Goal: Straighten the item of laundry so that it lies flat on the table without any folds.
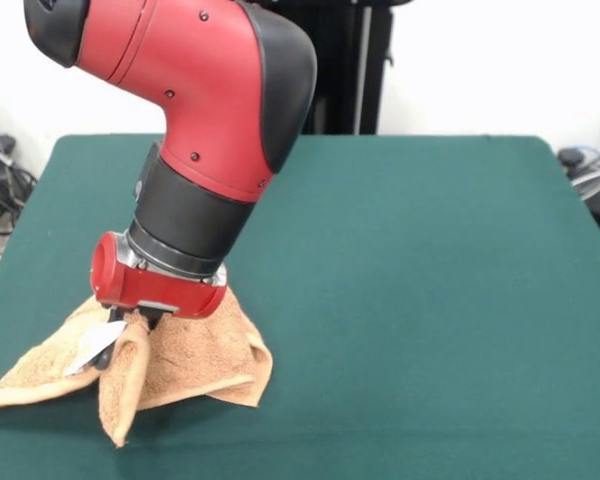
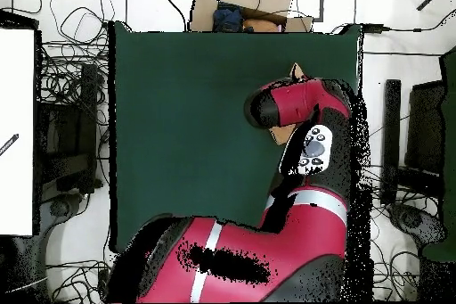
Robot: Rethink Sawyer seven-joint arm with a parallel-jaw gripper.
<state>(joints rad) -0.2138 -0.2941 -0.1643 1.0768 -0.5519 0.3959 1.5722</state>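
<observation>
The orange-tan towel lies crumpled at the near left corner of the green table in the front view. Its middle is drawn up into a peak, and a white tag hangs on its left side. My gripper sits at the top of that peak, under the red wrist, shut on the towel. One fold hangs down toward the table's near edge. In the overhead view the arm hides the gripper and nearly all of the towel. Only small tan bits show beside it on the table.
The towel lies close to the table's near and left edges in the front view. Cables lie on the floor at the left. A black stand rises behind the table. In the overhead view a cardboard box sits beyond the table's far edge.
</observation>
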